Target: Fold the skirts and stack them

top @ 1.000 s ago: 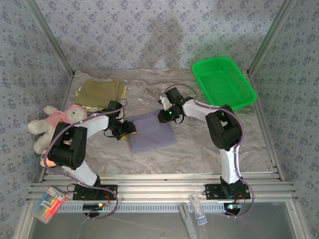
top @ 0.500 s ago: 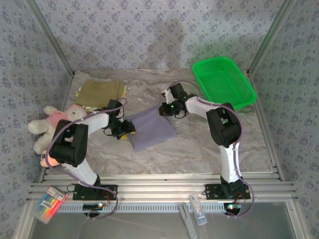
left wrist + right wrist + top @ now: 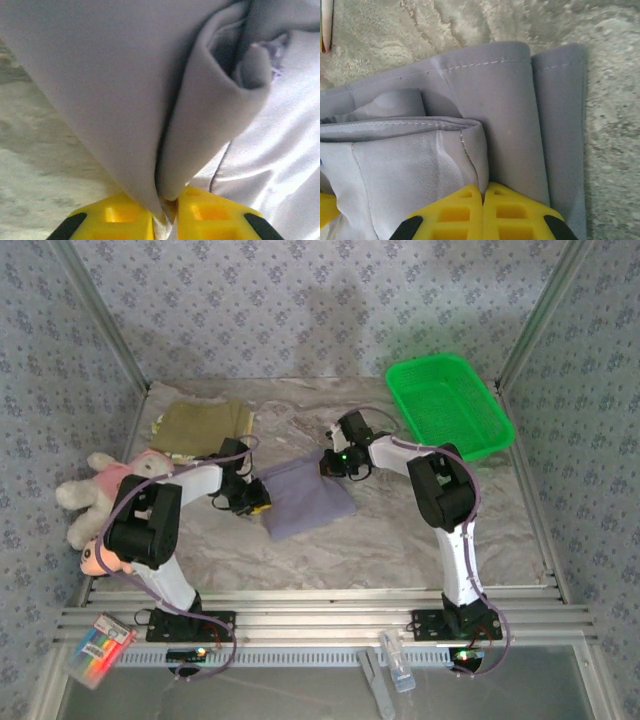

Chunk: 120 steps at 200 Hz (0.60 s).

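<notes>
A lavender skirt [image 3: 308, 500] lies partly folded at the middle of the table. My left gripper [image 3: 256, 504] is at its left edge. In the left wrist view the yellow fingers [image 3: 125, 220] are shut on a raised fold of the lavender skirt [image 3: 110, 85]. My right gripper [image 3: 331, 462] is at the skirt's far right corner. In the right wrist view that gripper [image 3: 483, 200] pinches a stitched hem of the lavender skirt [image 3: 510, 115] between closed fingers. An olive skirt [image 3: 202, 423] lies folded at the back left, with pale patterned cloth [image 3: 174, 454] showing under its near edge.
A pink plush toy [image 3: 106, 486] lies at the left table edge beside the left arm. A green basket [image 3: 450, 405] stands at the back right. Metal rails [image 3: 320, 615] run along the near edge, with a marker pack [image 3: 96, 650] and a small bottle [image 3: 398, 664] in front.
The left gripper has closed on the skirt's left edge. The right gripper has closed on the far right corner.
</notes>
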Motion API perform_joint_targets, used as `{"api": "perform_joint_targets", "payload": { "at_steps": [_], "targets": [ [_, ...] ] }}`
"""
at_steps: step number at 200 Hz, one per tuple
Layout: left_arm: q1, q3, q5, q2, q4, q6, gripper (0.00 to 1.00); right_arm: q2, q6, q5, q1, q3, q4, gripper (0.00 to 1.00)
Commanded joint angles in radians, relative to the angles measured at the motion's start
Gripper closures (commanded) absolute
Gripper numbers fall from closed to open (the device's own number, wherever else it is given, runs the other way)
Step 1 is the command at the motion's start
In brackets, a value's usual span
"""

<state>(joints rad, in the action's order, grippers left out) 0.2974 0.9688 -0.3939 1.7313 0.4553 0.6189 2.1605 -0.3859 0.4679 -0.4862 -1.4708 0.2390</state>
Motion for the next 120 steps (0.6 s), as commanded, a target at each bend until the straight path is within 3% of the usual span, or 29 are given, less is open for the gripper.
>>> {"api": "perform_joint_targets", "payload": {
  "at_steps": [1,21,44,56,78,80,86,88,120],
  "targets": [
    [0.007,0.034,0.008,-0.010,-0.009,0.003,0.90,-0.001,-0.031,-0.029,0.006,0.045,-0.001,1.00],
    [0.014,0.035,0.099,-0.045,0.047,0.002,1.00,-0.035,-0.058,-0.021,0.011,0.087,-0.040,1.00],
    [0.035,0.047,0.178,-0.084,0.096,-0.009,1.00,-0.107,-0.071,-0.019,0.019,0.129,-0.074,1.00],
    [0.061,0.075,0.230,-0.092,0.133,-0.027,1.00,-0.154,-0.077,-0.029,0.025,0.152,-0.088,0.95],
    [0.131,0.166,0.398,-0.076,0.230,-0.070,1.00,-0.243,-0.099,-0.039,0.046,0.190,-0.100,0.57],
    [0.137,0.177,0.415,-0.073,0.248,-0.074,1.00,-0.251,-0.101,-0.042,0.049,0.193,-0.100,0.49],
    [0.154,0.208,0.467,-0.061,0.281,-0.087,1.00,-0.278,-0.105,-0.051,0.057,0.206,-0.104,0.07],
    [0.159,0.219,0.485,-0.056,0.293,-0.091,1.00,-0.284,-0.107,-0.056,0.059,0.211,-0.105,0.02],
    [0.204,0.403,0.770,0.042,0.453,-0.177,1.00,-0.422,-0.148,-0.108,0.097,0.270,-0.102,0.00]
  ]
}}
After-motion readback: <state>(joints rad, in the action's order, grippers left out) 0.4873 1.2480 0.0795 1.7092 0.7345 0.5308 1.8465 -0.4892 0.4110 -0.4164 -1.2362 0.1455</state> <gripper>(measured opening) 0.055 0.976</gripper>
